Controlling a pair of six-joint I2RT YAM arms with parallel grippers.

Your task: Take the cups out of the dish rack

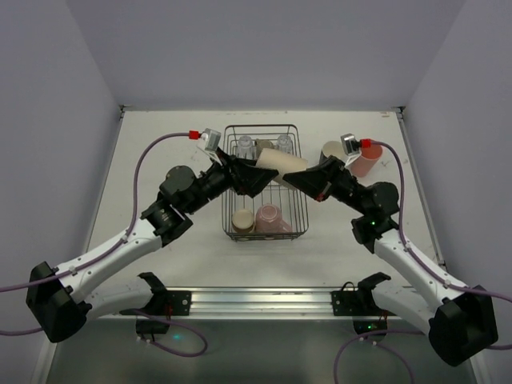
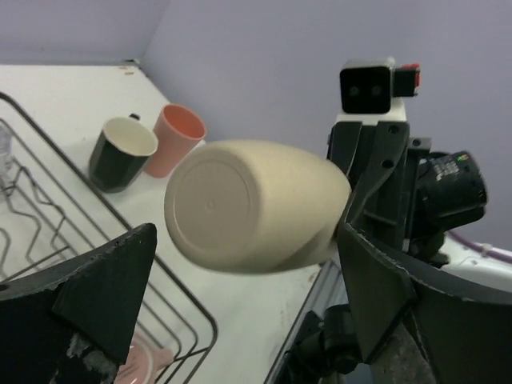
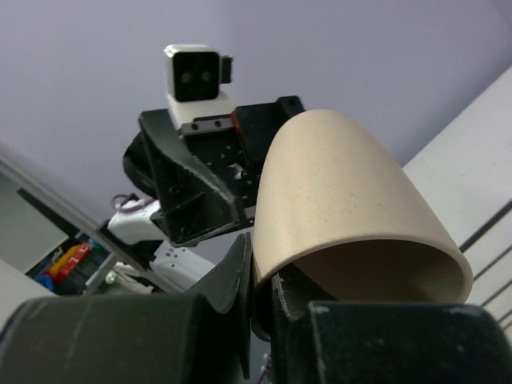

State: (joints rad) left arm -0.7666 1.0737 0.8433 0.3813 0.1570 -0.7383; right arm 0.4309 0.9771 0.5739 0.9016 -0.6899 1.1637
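Observation:
A beige cup (image 1: pixel 280 166) hangs on its side above the black wire dish rack (image 1: pixel 226 214). My right gripper (image 1: pixel 298 181) is shut on its rim, one finger inside the cup (image 3: pixel 344 192) and one outside, as the right wrist view shows (image 3: pixel 264 280). My left gripper (image 1: pixel 252 178) stands open at the cup's base. Its fingers (image 2: pixel 96 296) flank the cup (image 2: pixel 248 204) without touching it. In the rack lie a pink cup (image 1: pixel 272 218), a small beige cup (image 1: pixel 242 220) and two clear glasses (image 1: pixel 245 146).
A black mug (image 1: pixel 332 150) and a pink tumbler (image 1: pixel 366 160) stand on the table right of the rack; the left wrist view shows them too, mug (image 2: pixel 120 152) and tumbler (image 2: pixel 174 138). Both arms meet over the rack's middle.

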